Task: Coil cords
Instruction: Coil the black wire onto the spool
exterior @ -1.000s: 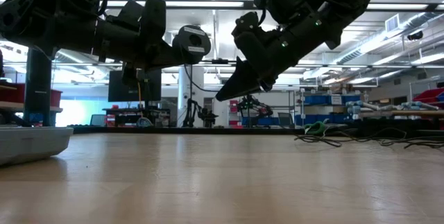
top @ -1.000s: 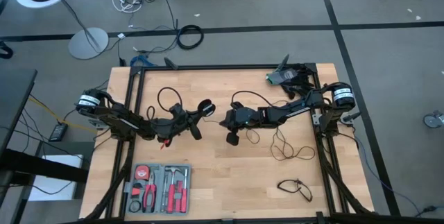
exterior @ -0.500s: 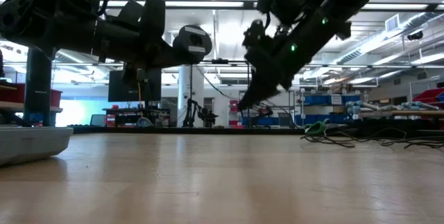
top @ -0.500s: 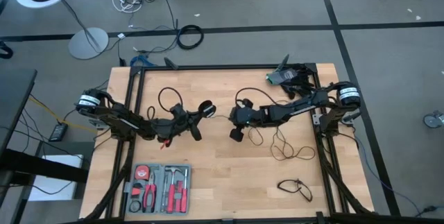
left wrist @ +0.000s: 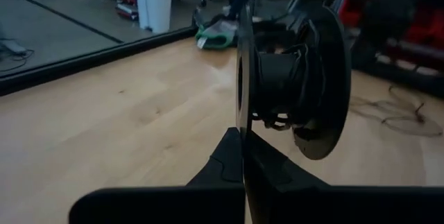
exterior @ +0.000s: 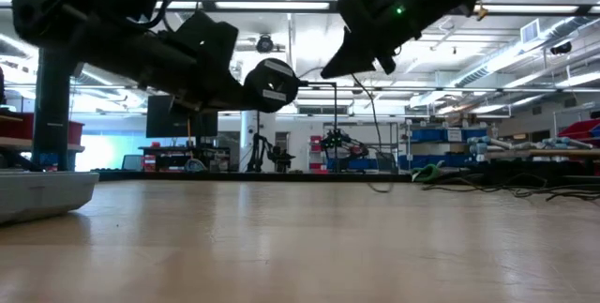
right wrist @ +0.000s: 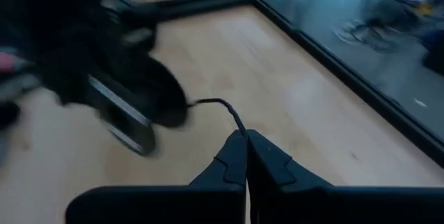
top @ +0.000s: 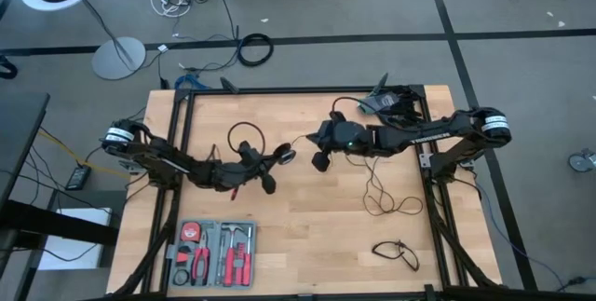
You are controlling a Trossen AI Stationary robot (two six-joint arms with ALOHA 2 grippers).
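High view: right hand [top: 319, 161] has lifted toward twelve o'clock, pinching the cord [top: 372, 187] slack above the table [top: 307, 236]; left hand [top: 268, 182] grips the disc [top: 285, 156], so coiling continues.

Left arm reaches in from the table's left edge, held low and near level, wrist toward centre; left gripper [top: 279, 156] has its fingers [left wrist: 239, 156] pressed together. Right arm stretches from the right edge toward centre, raised higher, right gripper [top: 318, 155] angled downward, fingers [right wrist: 244, 156] closed.
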